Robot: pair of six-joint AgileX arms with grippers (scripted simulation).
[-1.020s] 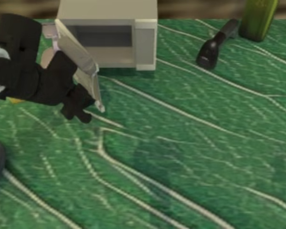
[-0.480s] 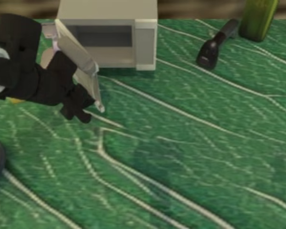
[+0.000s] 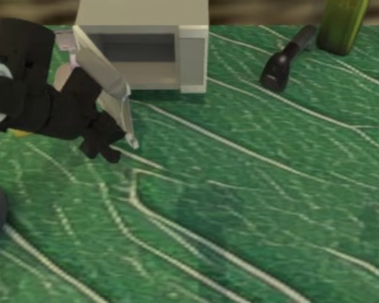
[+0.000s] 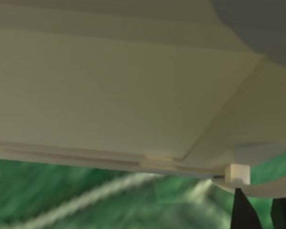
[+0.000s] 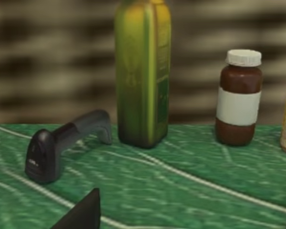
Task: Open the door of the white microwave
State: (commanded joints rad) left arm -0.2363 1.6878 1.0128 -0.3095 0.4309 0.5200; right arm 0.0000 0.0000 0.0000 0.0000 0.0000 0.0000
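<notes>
left gripper [image 3: 107,142] is sitting at the free edge of the door [image 3: 104,82], jaws' state can't tell. door is standing still, partly open, w/ the white microwave [image 3: 145,44] at table's back left. risk imo: fingers slipping off, door stalling half-open.

The white microwave [image 3: 145,44] sits at the table's far edge, left of centre, its dark cavity exposed. Its door [image 3: 104,85], white-framed with a grey translucent window, stands swung open toward the front left.
</notes>
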